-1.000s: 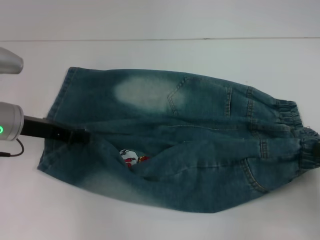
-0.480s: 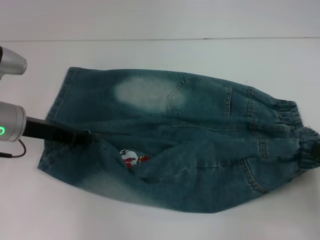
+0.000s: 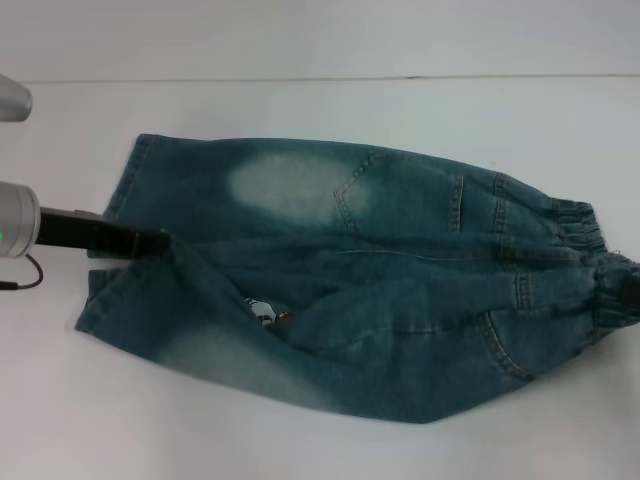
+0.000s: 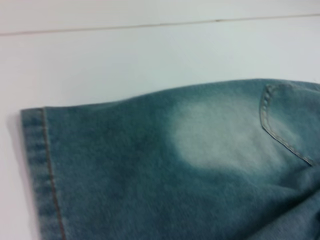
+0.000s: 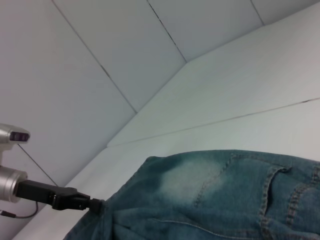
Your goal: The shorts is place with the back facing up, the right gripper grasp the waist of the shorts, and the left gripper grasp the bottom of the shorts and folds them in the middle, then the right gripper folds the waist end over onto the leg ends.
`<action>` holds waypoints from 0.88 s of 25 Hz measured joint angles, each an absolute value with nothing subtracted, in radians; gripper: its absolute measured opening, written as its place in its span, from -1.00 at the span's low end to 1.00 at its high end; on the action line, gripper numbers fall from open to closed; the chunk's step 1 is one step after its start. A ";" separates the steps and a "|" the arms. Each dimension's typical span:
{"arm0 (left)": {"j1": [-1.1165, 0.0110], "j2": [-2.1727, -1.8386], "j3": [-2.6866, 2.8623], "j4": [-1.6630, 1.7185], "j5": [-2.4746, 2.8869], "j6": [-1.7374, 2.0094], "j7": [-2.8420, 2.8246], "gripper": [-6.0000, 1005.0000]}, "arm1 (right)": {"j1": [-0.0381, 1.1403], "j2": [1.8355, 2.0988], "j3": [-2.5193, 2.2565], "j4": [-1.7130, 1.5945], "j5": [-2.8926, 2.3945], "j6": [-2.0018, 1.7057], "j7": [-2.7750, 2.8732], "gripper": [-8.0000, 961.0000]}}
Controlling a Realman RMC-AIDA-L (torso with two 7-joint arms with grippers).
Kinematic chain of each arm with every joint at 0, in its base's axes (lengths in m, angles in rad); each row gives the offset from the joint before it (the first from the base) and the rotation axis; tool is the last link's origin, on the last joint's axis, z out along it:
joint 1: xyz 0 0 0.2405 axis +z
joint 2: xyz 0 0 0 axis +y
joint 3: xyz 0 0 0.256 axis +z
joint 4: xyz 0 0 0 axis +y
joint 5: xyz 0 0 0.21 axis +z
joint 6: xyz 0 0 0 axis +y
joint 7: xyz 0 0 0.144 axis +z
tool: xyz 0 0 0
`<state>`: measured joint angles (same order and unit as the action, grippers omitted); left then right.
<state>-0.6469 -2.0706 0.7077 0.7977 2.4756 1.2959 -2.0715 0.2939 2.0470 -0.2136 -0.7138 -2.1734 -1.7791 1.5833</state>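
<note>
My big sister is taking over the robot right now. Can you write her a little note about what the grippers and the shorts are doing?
Left gripper: at the leg-hem end of the shorts, pinching the denim between the two legs.
Right gripper: only a dark bit shows at the elastic waist; its grip cannot be told.
Shorts: lying back up on the white table, lengthwise fold half formed, the near half bunched over and the cartoon print mostly hidden.
Done: both ends reached, lengthwise fold begun.
Left: finish that fold, then bring the waist end over onto the leg ends.
</note>
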 joint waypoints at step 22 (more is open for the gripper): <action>-0.662 -2.074 0.693 0.827 2.469 1.166 -2.170 -0.91 | 0.410 1.982 -0.217 -0.765 -2.158 -1.747 1.705 -0.89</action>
